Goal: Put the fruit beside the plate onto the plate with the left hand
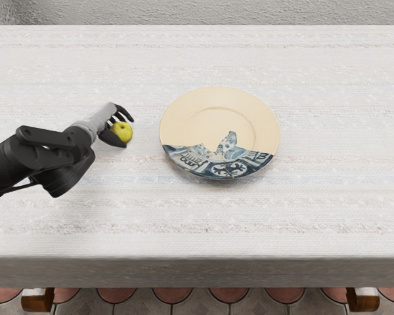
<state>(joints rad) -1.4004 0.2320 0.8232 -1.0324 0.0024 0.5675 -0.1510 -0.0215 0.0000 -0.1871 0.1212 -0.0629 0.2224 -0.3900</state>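
A small yellow-green fruit point(123, 131) sits left of the plate point(203, 118), a round cream dish with a blue-and-white pattern along its near rim. My left hand point(118, 126) reaches in from the left edge, and its dark fingers point(123, 111) curl around the fruit from above and below. Fruit and hand are a short gap away from the plate's left rim. Whether the fruit rests on the table or is lifted slightly, I cannot tell. Nothing lies on the plate.
The pale textured table point(315, 197) stretches wide on all sides, with its front edge near the bottom of the view. A tiled floor shows below it.
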